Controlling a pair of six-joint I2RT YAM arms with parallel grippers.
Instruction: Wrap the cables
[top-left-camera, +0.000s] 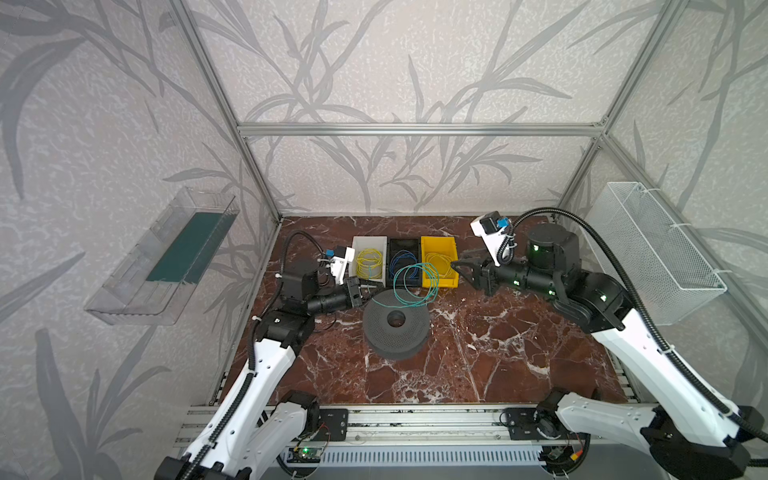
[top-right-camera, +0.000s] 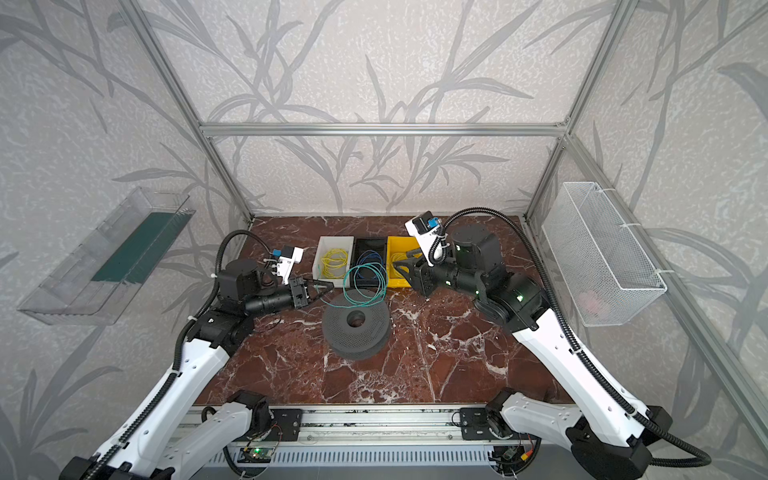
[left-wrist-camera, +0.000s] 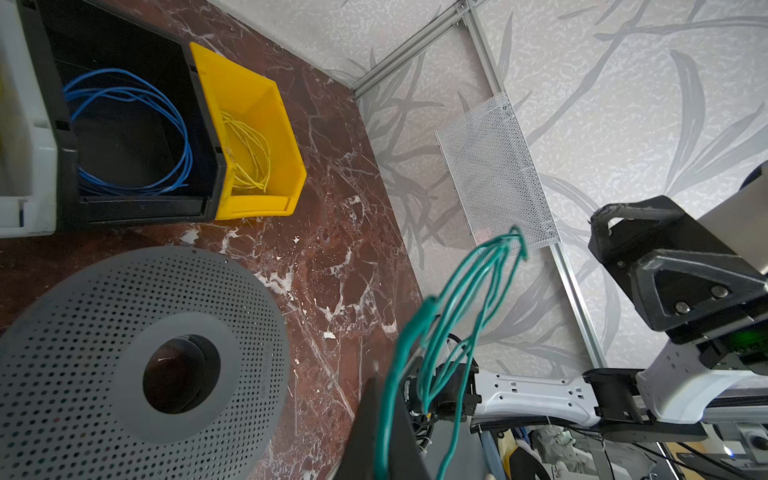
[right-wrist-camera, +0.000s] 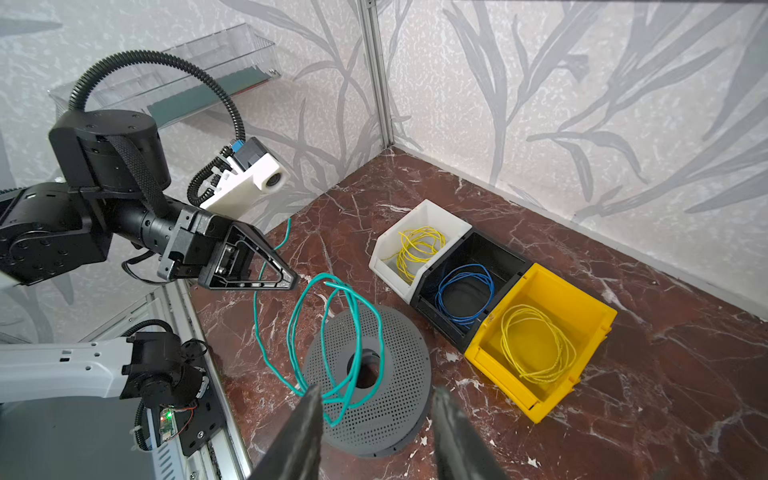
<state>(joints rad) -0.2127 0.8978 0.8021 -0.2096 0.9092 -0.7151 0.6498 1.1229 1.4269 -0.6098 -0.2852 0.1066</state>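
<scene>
While tight in left fingers (right-wrist-camera: 257, 286), springy teal cables (left-wrist-camera: 392, 382) over perforated disc (right-wrist-camera: 399, 345); right fingers (right-wrist-camera: 299, 440) apart

Three bins standing: white bin (right-wrist-camera: 388, 266), black bin (right-wrist-camera: 505, 249), yellow bin (right-wrist-camera: 498, 376). Two yellow coils (right-wrist-camera: 417, 245) (right-wrist-camera: 505, 328), one blue coil (right-wrist-camera: 491, 286), one teal wire (right-wrist-camera: 337, 286), one spool (right-wrist-camera: 399, 345).

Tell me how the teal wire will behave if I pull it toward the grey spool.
Probably springy, not limp: the teal wire holds open loops while pinched only by the left gripper. Likely light, since those loops hang from that one pinch without sagging flat. Pulled, the loops may spring and snag the grey spool at its rim.
</scene>
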